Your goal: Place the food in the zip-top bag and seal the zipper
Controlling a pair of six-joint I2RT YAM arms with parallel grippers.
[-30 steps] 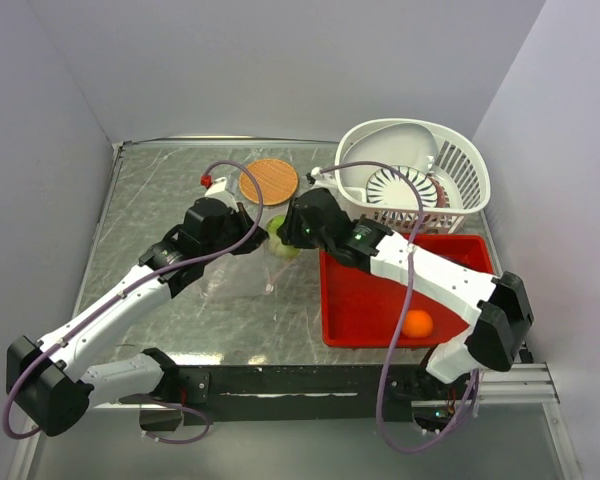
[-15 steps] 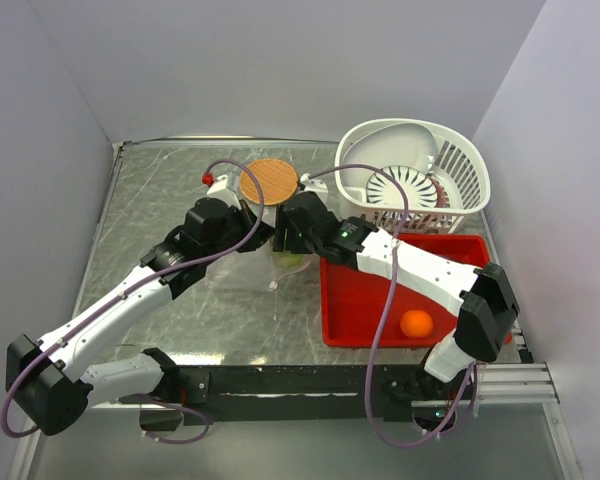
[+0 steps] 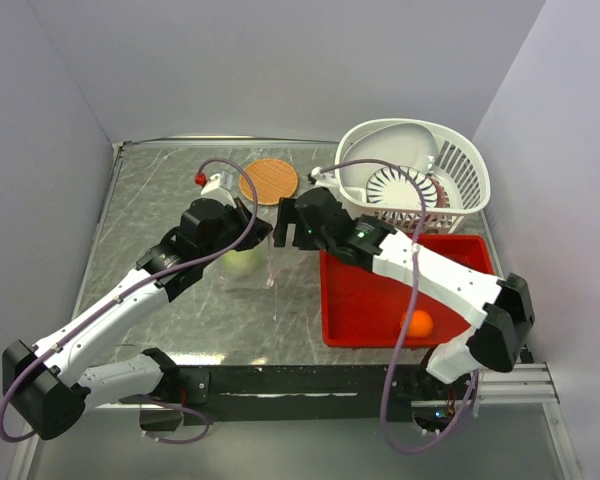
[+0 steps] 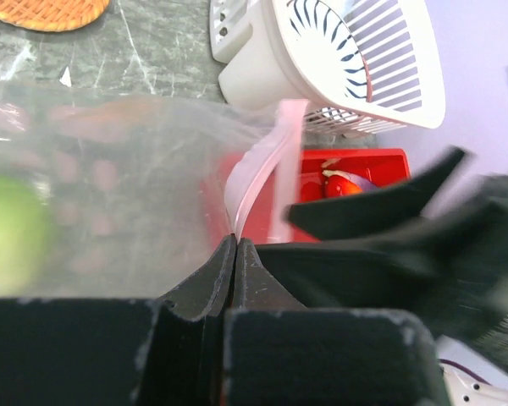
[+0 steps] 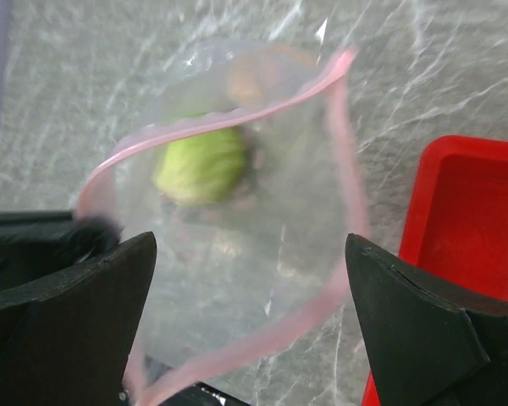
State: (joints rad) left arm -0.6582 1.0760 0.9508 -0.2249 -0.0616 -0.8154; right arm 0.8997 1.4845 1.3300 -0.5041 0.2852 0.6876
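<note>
Two grippers: left gripper (image 4: pixel 234 243) pinches zip-top bag (image 5: pixel 298 222) rim, jaws together; right gripper (image 5: pixel 247 252) spread wide, empty, over mouth; green ball (image 5: pixel 201 165) inside.

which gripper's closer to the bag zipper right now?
Left. The left gripper is shut on the zipper; the right gripper hangs open above the zip-top bag's mouth.

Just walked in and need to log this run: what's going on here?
The left tool pinches the mouth edge of the bag, holding it open. The right tool hangs open above the mouth, empty. The green ball lies inside the bag. The orange ball sits in the red tray, not yet bagged, and the zipper is unsealed.
</note>
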